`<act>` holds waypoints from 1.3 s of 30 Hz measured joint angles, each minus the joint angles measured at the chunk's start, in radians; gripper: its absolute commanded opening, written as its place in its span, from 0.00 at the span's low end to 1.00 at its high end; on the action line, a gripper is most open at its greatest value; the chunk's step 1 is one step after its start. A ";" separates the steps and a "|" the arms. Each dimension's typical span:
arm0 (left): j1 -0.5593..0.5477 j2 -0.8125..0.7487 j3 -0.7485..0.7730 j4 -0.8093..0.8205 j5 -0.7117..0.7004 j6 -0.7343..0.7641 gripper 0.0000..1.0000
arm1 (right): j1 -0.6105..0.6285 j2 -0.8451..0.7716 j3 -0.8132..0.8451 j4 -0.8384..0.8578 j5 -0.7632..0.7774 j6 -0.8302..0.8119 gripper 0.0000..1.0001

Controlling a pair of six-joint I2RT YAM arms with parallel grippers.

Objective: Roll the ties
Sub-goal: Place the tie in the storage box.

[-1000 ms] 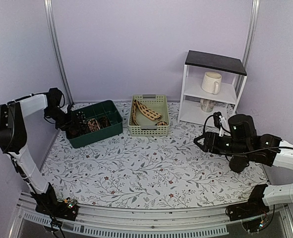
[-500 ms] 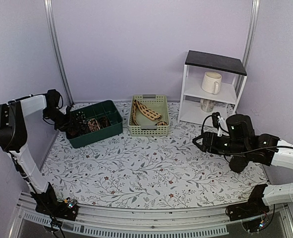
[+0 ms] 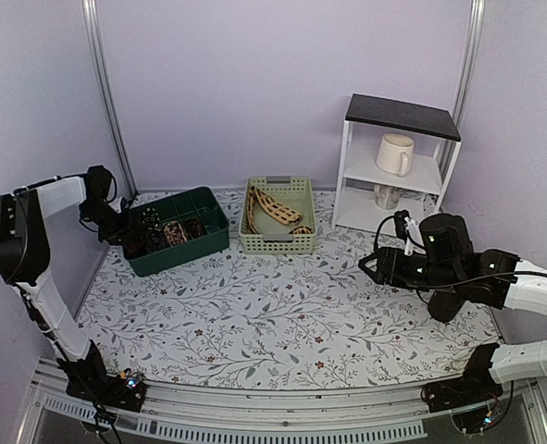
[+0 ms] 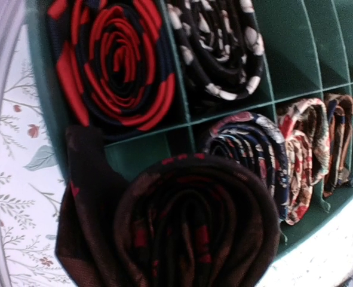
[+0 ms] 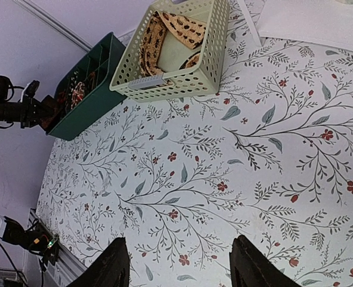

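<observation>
Down at the near edge, the right gripper (image 5: 181,242) hangs over the floral-printed tablecloth (image 5: 272,149), its two black fingers (image 5: 113,266) partly open with nothing between them. Over on the left, the left gripper (image 3: 130,233) sits at the left end of the dark green plastic bin (image 3: 185,252). Its wrist camera is filled by the dark brown-black tie (image 4: 194,227), wound into a fat, soft roll with faint red flecks and a loose flap of the same cloth at its left side. That roll hides the fingers altogether, but this claw is clamped on it. Just behind the roll, thin dividers split the bin into compartments holding more coils: a red-and-navy striped spiral (image 4: 113,63), tightly wound; a black coil with white blotches (image 4: 215,48) next to it; a navy paisley coil (image 4: 251,149); and a beige flowered coil (image 4: 304,155) squeezed in right beside that one. Further back, the cream perforated plastic basket (image 3: 278,242) holds the beige tie with dark brown markings (image 3: 275,208), unrolled and lying slantwise. Farthest off stands the white shelf unit with a dark top (image 3: 403,116), a cream mug (image 3: 394,154) on its shelf. Against a second ago, the right arm has edged slightly left over the cloth and the left wrist has nudged a touch at the bin's end. Bin, basket and beige tie lie as they did.
</observation>
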 measured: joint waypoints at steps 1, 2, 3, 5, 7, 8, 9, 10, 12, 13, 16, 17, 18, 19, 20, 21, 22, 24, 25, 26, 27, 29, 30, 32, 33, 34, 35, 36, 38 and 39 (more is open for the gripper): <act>0.000 -0.002 0.000 0.000 -0.008 -0.004 0.00 | 0.000 0.000 0.000 0.000 0.000 0.000 0.59; 0.000 -0.004 0.000 -0.002 -0.021 -0.007 0.00 | 0.000 0.000 0.000 0.000 0.000 0.000 0.59; 0.000 -0.004 0.000 -0.003 -0.033 -0.011 0.00 | 0.000 0.000 0.000 0.000 0.000 0.000 0.59; 0.000 -0.004 0.000 -0.007 -0.054 -0.017 0.00 | 0.000 0.000 0.001 0.000 0.000 -0.001 0.59; -0.001 -0.004 0.000 -0.009 -0.070 -0.026 0.00 | 0.000 0.000 0.002 0.000 0.000 -0.002 0.59; -0.003 -0.004 0.000 -0.009 -0.075 -0.029 0.00 | 0.000 0.000 0.003 0.000 0.000 -0.002 0.59; -0.006 -0.004 0.000 -0.009 -0.082 -0.032 0.00 | 0.000 0.000 0.003 0.000 0.000 -0.002 0.59; -0.010 -0.004 0.000 -0.009 -0.089 -0.035 0.00 | 0.000 0.000 0.003 0.000 0.000 -0.002 0.59; -0.020 -0.002 0.002 -0.010 -0.103 -0.041 0.00 | 0.000 0.000 0.003 0.000 0.000 -0.002 0.59; -0.026 0.001 0.003 -0.010 -0.110 -0.046 0.00 | 0.000 0.000 0.003 0.000 0.000 -0.002 0.59; -0.045 0.022 0.008 -0.005 -0.132 -0.060 0.00 | 0.000 0.000 0.003 0.000 0.000 -0.002 0.59; -0.053 0.031 0.009 -0.002 -0.138 -0.067 0.00 | 0.000 0.000 0.003 0.000 0.000 -0.002 0.59; -0.062 0.042 0.009 0.002 -0.147 -0.074 0.00 | 0.000 0.000 0.003 0.000 0.000 -0.002 0.59; -0.073 0.053 0.009 0.006 -0.159 -0.080 0.00 | 0.000 0.000 0.003 -0.001 0.001 -0.002 0.59; -0.082 0.063 0.009 0.009 -0.170 -0.089 0.00 | 0.000 0.000 0.003 -0.001 0.001 -0.002 0.59; -0.092 0.072 0.009 0.013 -0.188 -0.097 0.00 | 0.000 0.000 0.003 -0.002 0.002 -0.003 0.59; -0.100 0.078 0.009 0.017 -0.202 -0.104 0.00 | 0.000 0.000 0.003 -0.002 0.003 -0.003 0.59; -0.114 0.082 0.000 0.033 -0.233 -0.126 0.00 | 0.000 -0.002 0.003 -0.003 0.004 -0.003 0.59; -0.120 0.082 -0.005 0.042 -0.242 -0.137 0.00 | 0.000 -0.003 0.003 -0.005 0.004 -0.003 0.59; -0.125 0.082 -0.014 0.055 -0.255 -0.147 0.00 | 0.000 -0.005 0.003 -0.007 0.005 -0.003 0.59; -0.130 0.082 -0.025 0.068 -0.264 -0.159 0.00 | 0.000 -0.008 0.003 -0.010 0.005 -0.003 0.59; -0.143 0.082 -0.050 0.099 -0.285 -0.185 0.00 | 0.000 -0.014 0.003 -0.011 0.005 -0.003 0.59; -0.151 0.082 -0.059 0.111 -0.297 -0.196 0.00 | 0.000 -0.016 0.003 -0.012 0.005 -0.003 0.59; -0.164 0.082 -0.074 0.126 -0.320 -0.216 0.02 | 0.000 -0.018 0.003 -0.016 0.005 -0.004 0.59; -0.167 0.082 -0.077 0.130 -0.326 -0.220 0.04 | 0.000 -0.018 0.003 -0.019 0.005 -0.006 0.59; -0.170 0.082 -0.077 0.133 -0.331 -0.225 0.06 | 0.000 -0.018 0.003 -0.022 0.005 -0.007 0.59; -0.173 0.082 -0.077 0.134 -0.335 -0.230 0.08 | 0.000 -0.018 0.003 -0.025 0.006 -0.008 0.59; -0.175 0.082 -0.078 0.134 -0.336 -0.234 0.10 | 0.000 -0.018 0.003 -0.028 0.006 -0.009 0.59; -0.177 0.081 -0.078 0.135 -0.336 -0.237 0.16 | 0.000 -0.020 0.003 -0.031 0.008 -0.010 0.59; -0.177 0.081 -0.078 0.135 -0.336 -0.237 0.22 | 0.000 -0.022 0.003 -0.032 0.008 -0.010 0.59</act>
